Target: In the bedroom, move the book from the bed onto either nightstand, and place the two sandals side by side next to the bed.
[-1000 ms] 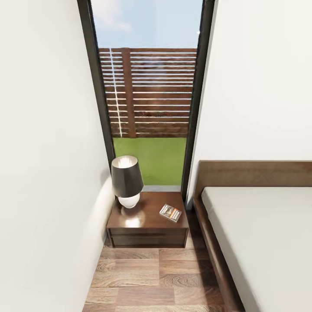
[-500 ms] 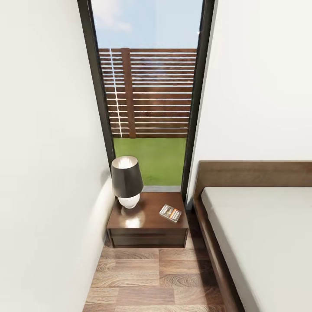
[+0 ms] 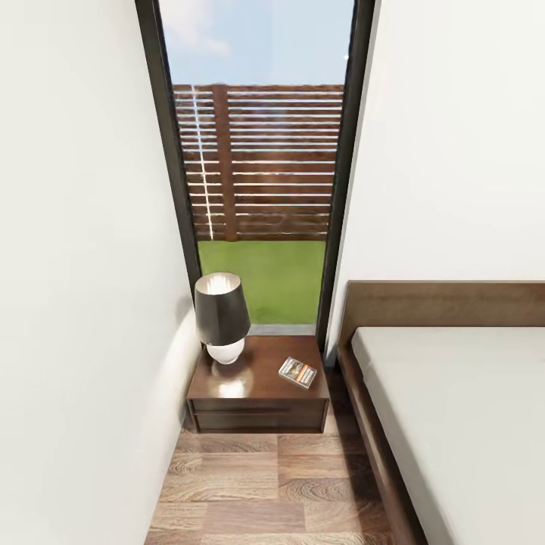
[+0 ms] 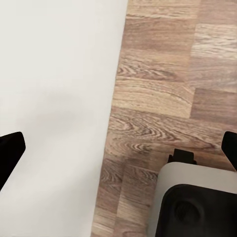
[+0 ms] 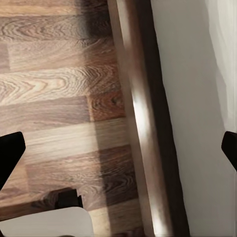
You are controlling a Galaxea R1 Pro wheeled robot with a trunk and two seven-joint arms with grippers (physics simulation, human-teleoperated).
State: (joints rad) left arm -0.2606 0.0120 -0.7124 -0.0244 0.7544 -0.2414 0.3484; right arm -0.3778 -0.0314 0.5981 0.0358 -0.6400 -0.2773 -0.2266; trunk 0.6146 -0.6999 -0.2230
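On nightstand [image 3: 257,390]: book [image 3: 297,372] beside lamp [image 3: 221,316]; bed [image 3: 454,409] right. Both grippers spread, holding nothing.

head: high, facing forward-down at nightstand [image 3: 257,390] and window [image 3: 261,166] | wrists: close, straight down on floor [image 4: 163,98] | right wrist shares bed [image 5: 140,123] frame with head

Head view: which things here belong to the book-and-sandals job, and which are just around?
Job:
book, lying on the nightstand
bed, beside the nightstand

Just around:
lamp on the nightstand
window
fence and lawn outside
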